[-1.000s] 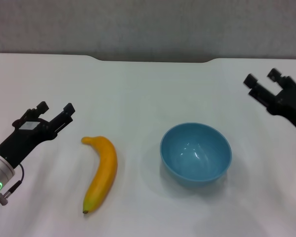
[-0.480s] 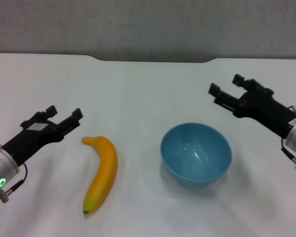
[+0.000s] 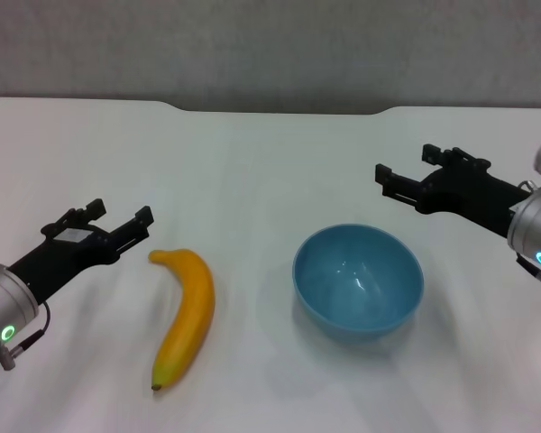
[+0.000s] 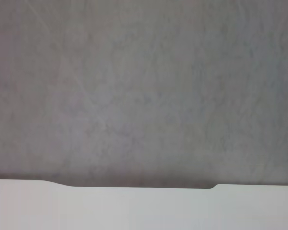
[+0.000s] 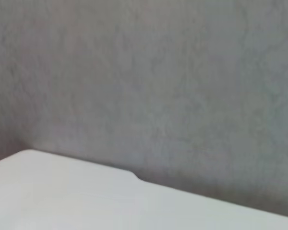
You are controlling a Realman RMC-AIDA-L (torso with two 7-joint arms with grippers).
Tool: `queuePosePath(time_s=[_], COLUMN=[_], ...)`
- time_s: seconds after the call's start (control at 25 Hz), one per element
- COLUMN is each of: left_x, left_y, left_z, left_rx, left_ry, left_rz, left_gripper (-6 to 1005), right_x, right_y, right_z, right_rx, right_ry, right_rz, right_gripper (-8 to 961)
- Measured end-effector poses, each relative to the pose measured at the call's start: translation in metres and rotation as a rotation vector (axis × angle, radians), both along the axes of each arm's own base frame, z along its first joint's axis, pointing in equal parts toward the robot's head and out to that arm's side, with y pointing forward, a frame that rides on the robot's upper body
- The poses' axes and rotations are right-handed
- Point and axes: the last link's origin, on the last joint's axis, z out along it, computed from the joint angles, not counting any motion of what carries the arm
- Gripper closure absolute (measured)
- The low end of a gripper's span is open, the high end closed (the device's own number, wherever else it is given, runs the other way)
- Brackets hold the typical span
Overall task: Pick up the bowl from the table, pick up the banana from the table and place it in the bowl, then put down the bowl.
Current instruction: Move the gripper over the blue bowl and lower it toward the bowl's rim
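Observation:
The light-blue bowl (image 3: 358, 280) stands upright and empty on the white table (image 3: 252, 171), right of centre. The yellow-orange banana (image 3: 185, 314) lies to its left, its dark tip pointing toward the near edge. My left gripper (image 3: 120, 216) is open and empty, just left of the banana's far end. My right gripper (image 3: 408, 168) is open and empty, above the table beyond the bowl's far right rim. Both wrist views show only the table's far edge and the wall.
A grey wall (image 3: 270, 45) runs behind the table. The table's far edge has a shallow notch (image 3: 279, 110), also showing in the left wrist view (image 4: 134, 186).
My right gripper has swung in from the right edge toward the bowl and turned more level. My left gripper has shifted slightly right toward the banana. Bowl and banana have not moved.

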Motion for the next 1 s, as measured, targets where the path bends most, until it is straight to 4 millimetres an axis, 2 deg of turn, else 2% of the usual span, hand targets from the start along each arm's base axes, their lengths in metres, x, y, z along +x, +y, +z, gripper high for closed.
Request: queuePosePath(time_s=[0.24, 0.76, 1.0], left_x=[-0.001, 0.002, 0.003], left_y=[-0.001, 0.001, 0.002], left_z=[-0.001, -0.001, -0.001], left_rx=[-0.003, 0.000, 0.000], left_ry=[0.003, 0.004, 0.003], left_rz=[0.003, -0.007, -0.010], left_gripper=[111, 112, 110], right_x=[-0.015, -0.009, -0.011], right_y=[0.004, 0.023, 0.026], right_z=[0.003, 0.021, 0.028], right_rx=[-0.104, -0.325, -0.360], right_ry=[-0.067, -0.309, -0.319], right_rz=[-0.037, -0.342, -0.413], right_gripper=[77, 76, 76])
